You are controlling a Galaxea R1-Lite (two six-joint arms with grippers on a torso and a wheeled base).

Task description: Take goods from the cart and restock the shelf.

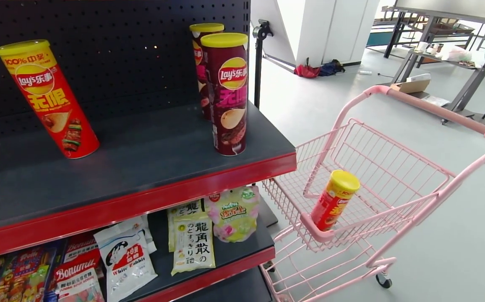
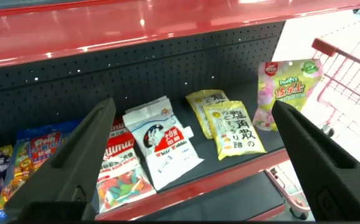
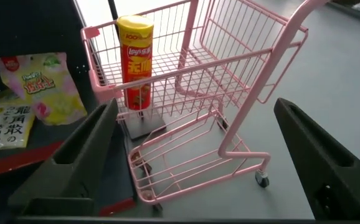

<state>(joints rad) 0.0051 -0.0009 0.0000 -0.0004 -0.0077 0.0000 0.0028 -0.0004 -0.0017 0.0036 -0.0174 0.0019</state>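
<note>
To lift the yellow-lidded can [image 1: 335, 199], standing in the corner of the pink cart [image 1: 435, 110] nearest the top shelf [image 1: 154, 138], bring the right gripper [image 3: 194, 106], spread wide and empty, over the rim and close on the body below the lid, clear of the wire. Raise straight up, then set down on that shelf in the gap between the red can [image 1: 47, 98] and the maroon cans [image 1: 228, 92]. Hold the left gripper [image 2: 194, 104], likewise wide and empty before the lower snack bags [image 2: 161, 149], aside
</note>
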